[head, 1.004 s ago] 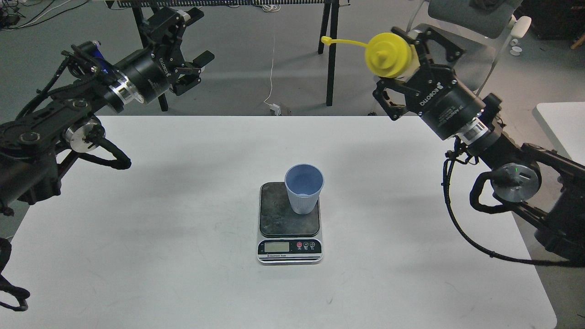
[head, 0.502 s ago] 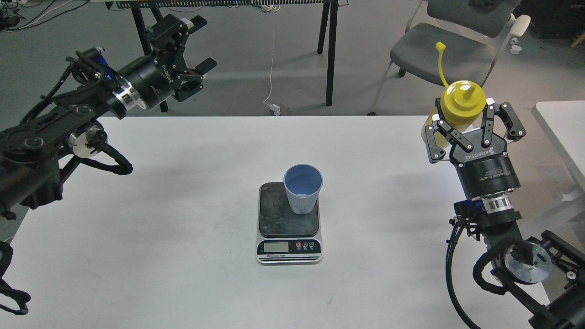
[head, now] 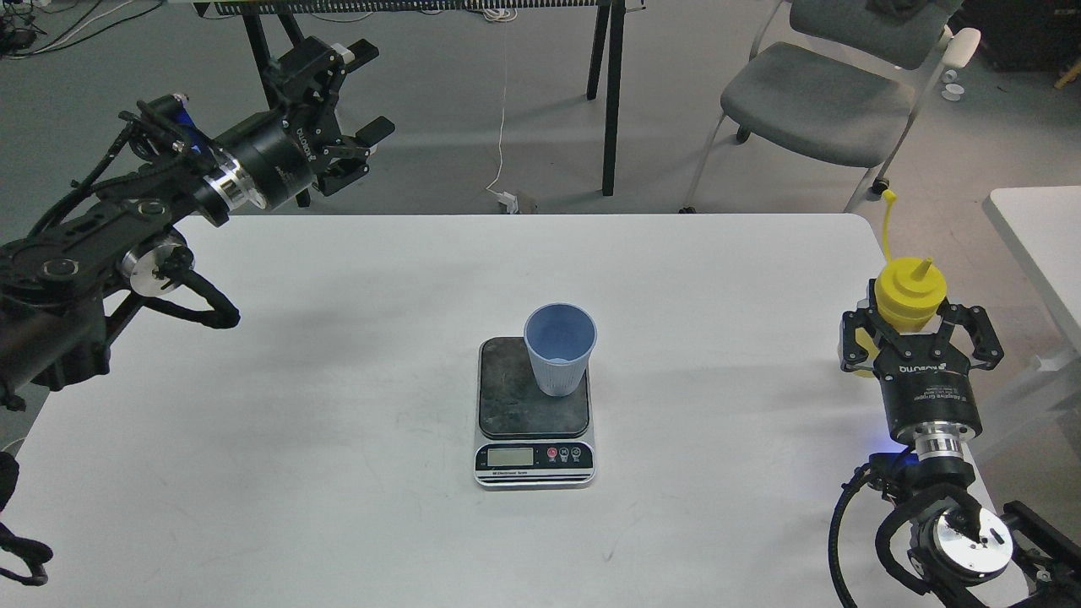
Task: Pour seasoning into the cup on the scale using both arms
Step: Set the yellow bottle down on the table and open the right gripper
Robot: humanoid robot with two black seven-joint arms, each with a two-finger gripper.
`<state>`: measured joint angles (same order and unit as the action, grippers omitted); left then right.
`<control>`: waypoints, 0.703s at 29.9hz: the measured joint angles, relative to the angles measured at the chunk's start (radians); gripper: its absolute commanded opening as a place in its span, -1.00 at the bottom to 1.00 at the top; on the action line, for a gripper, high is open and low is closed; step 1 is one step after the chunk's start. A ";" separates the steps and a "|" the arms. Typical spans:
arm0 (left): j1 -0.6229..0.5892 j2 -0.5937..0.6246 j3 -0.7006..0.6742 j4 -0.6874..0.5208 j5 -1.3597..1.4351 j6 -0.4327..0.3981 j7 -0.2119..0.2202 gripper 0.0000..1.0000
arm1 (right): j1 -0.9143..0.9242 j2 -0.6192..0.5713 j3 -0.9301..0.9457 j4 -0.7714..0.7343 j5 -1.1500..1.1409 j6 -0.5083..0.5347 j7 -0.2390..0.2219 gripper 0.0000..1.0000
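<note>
Only the cup (head: 560, 349) on the scale (head: 534, 411) interrupts the table (head: 338, 380).

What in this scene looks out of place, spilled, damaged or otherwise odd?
Little stands out. The weighing plate of the kitchen scale looks worn and blotchy. The blue cup stands upright but toward the plate's back right corner, not centred. No spill shows on the white table.

The seasoning (head: 908, 293) was yellow, the ribbed cup (head: 560, 349) light blue, the scale (head: 534, 411) dark-plated with silver front, the counter (head: 338, 380) white.
</note>
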<state>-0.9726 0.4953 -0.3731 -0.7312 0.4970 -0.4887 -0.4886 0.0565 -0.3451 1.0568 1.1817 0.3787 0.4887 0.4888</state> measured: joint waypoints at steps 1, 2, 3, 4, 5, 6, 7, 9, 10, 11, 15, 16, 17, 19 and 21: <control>-0.002 -0.002 0.004 0.000 0.000 0.000 0.000 0.97 | 0.007 0.008 -0.002 -0.010 0.001 0.000 0.000 -0.03; -0.003 -0.004 0.007 0.001 0.000 0.000 0.000 0.97 | 0.013 0.013 -0.004 -0.016 0.002 0.000 0.000 -0.03; -0.003 -0.005 0.009 0.001 0.000 0.000 0.000 0.97 | 0.021 0.018 -0.006 -0.020 0.003 0.000 0.000 -0.03; -0.004 -0.006 0.010 0.001 0.000 0.000 0.000 0.97 | 0.031 0.021 -0.008 -0.022 0.003 0.000 0.000 -0.03; -0.005 -0.007 0.010 0.002 0.000 0.000 0.000 0.97 | 0.039 0.027 -0.009 -0.023 0.003 0.000 0.000 -0.03; -0.007 -0.007 0.011 0.002 0.000 0.000 0.000 0.97 | 0.048 0.035 -0.010 -0.026 0.003 0.000 0.000 -0.02; -0.007 -0.007 0.011 0.002 0.000 0.000 0.000 0.97 | 0.058 0.045 -0.012 -0.030 0.001 0.000 0.000 -0.02; -0.007 -0.007 0.011 0.003 0.000 0.000 0.000 0.97 | 0.077 0.063 -0.020 -0.049 -0.002 0.000 0.000 -0.01; -0.007 -0.006 0.011 0.003 0.000 0.000 0.000 0.97 | 0.089 0.072 -0.030 -0.061 -0.003 0.000 0.000 -0.01; -0.007 -0.005 0.011 0.002 0.000 0.000 0.000 0.97 | 0.098 0.080 -0.039 -0.072 -0.004 0.000 0.000 0.00; -0.007 0.004 0.012 0.000 0.000 0.000 0.000 0.97 | 0.120 0.118 -0.064 -0.106 -0.006 0.000 0.000 0.01; -0.007 0.006 0.012 0.000 0.000 0.000 0.000 0.97 | 0.123 0.128 -0.065 -0.112 -0.007 0.000 0.000 0.01; -0.007 0.008 0.012 0.000 0.000 0.000 0.000 0.97 | 0.126 0.137 -0.066 -0.119 -0.007 0.000 0.000 0.01; -0.007 0.009 0.013 0.000 0.000 0.000 0.000 0.97 | 0.135 0.148 -0.067 -0.134 -0.007 0.000 0.000 0.01; -0.007 0.010 0.013 -0.001 0.000 0.000 0.000 0.97 | 0.142 0.158 -0.069 -0.151 -0.008 0.000 0.000 0.01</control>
<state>-0.9800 0.5054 -0.3604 -0.7318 0.4971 -0.4887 -0.4886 0.1985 -0.1875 0.9880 1.0311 0.3712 0.4887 0.4886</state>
